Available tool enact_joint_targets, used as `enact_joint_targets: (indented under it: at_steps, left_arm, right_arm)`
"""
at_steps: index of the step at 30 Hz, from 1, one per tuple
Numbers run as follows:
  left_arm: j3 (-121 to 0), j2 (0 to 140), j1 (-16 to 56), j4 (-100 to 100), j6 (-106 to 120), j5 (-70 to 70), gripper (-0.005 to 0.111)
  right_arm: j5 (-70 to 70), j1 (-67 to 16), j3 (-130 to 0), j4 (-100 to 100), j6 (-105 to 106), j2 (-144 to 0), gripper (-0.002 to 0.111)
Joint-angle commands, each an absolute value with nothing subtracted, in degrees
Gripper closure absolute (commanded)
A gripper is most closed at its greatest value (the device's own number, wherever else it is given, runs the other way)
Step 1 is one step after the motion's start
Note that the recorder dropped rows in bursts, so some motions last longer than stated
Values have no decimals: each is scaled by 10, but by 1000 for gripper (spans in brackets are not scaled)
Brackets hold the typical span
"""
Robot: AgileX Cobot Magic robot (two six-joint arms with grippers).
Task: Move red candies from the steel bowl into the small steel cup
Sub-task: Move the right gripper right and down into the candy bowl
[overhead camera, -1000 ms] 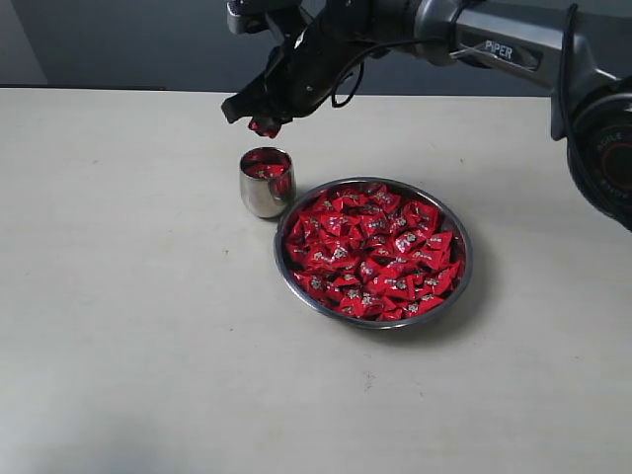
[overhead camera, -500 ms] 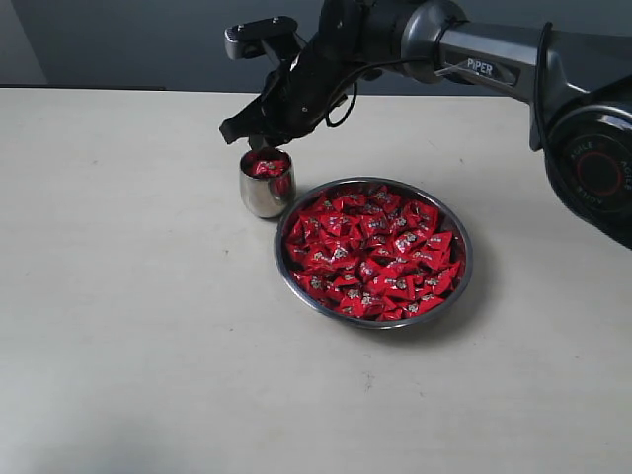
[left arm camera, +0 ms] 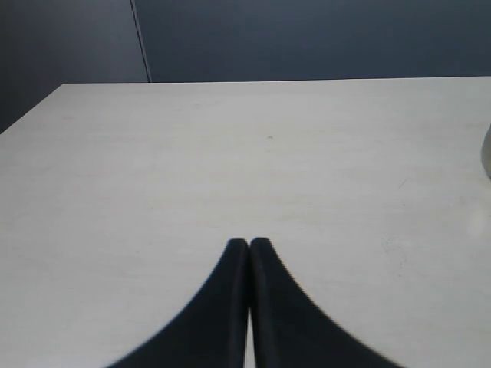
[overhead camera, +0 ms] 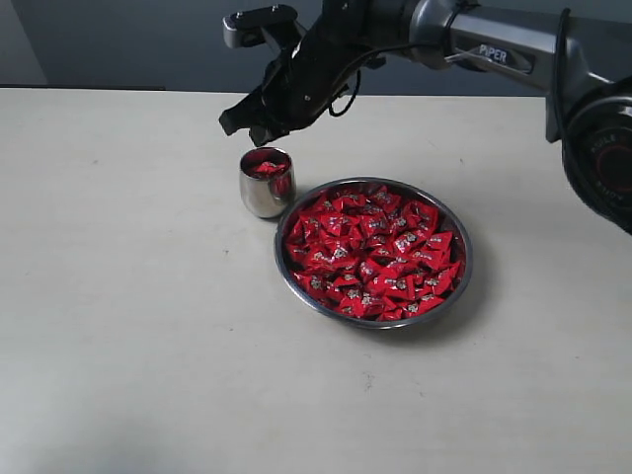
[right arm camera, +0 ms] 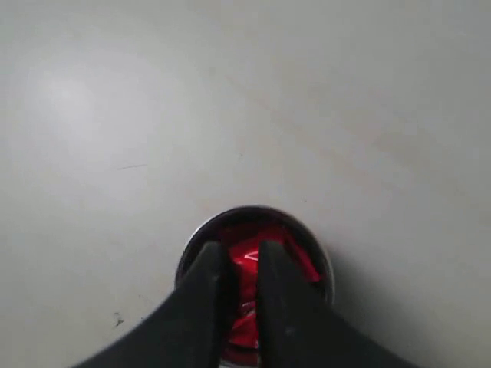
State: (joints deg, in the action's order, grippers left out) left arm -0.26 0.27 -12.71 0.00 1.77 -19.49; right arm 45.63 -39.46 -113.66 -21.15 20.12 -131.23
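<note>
Mostly crinkly red candies (overhead camera: 370, 249), shiny steel bowl (overhead camera: 376, 324)

The pale table (overhead camera: 118, 296) carries the steel bowl (overhead camera: 375, 323) and, perhaps touching it, the small steel cup (overhead camera: 259, 196).

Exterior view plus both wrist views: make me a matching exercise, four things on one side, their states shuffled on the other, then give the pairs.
1. steel bowl
2. small steel cup
3. left tool
4. right tool

A. above the cup, slightly open, holding nothing
B. piled with red candies
C. shut, over the table
D. a few red candies inside

Pairs: 1-B, 2-D, 3-C, 4-A
</note>
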Motion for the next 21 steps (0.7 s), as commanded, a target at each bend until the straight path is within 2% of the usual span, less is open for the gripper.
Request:
enact_joint_targets:
  at_steps: [1, 9, 21]
  left_arm:
    - [0, 0, -124, -3, 17, -189, 106]
    - [0, 0, -124, -3, 17, -189, 106]
    - [0, 0, -124, -3, 17, -189, 106]
  right_arm:
    - [457, -380, -1139, -214, 201, -1288, 109]
    - [474, -367, -1100, -215, 188, -1267, 109]
    - [258, -360, -773, -208, 179, -1082, 109]
